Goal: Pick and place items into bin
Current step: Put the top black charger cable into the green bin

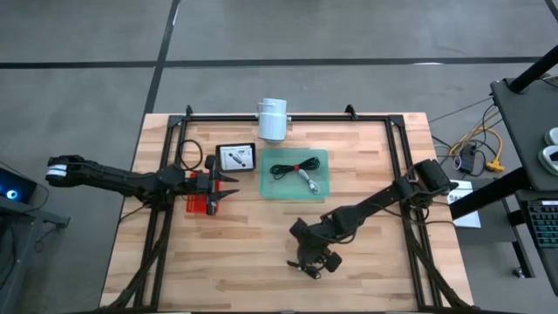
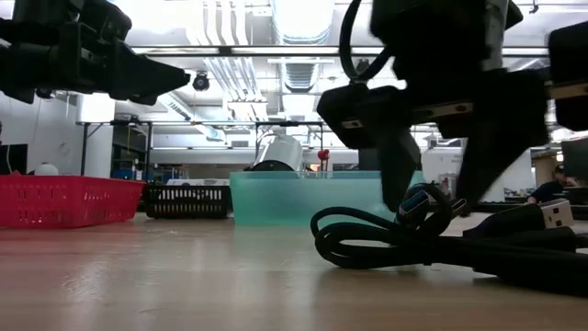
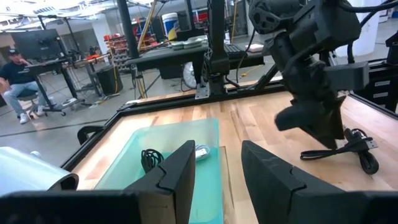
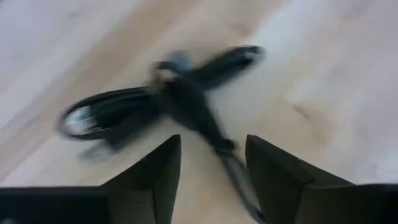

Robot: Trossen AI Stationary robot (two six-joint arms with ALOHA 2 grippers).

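Now my right gripper (image 1: 316, 258) hangs low over the black cable (image 2: 432, 241) lying coiled on the bare wood near the table's front edge, well apart from the green bin (image 1: 296, 174). Its fingers stand apart with nothing between them. I judge the grasp comes next: I'd centre on the knot where the loops cross, so the plug ends (image 2: 556, 213) don't trail, and drop until the tips nearly touch the table before closing. My left gripper (image 1: 228, 185) waits beside the bin, part open and empty.
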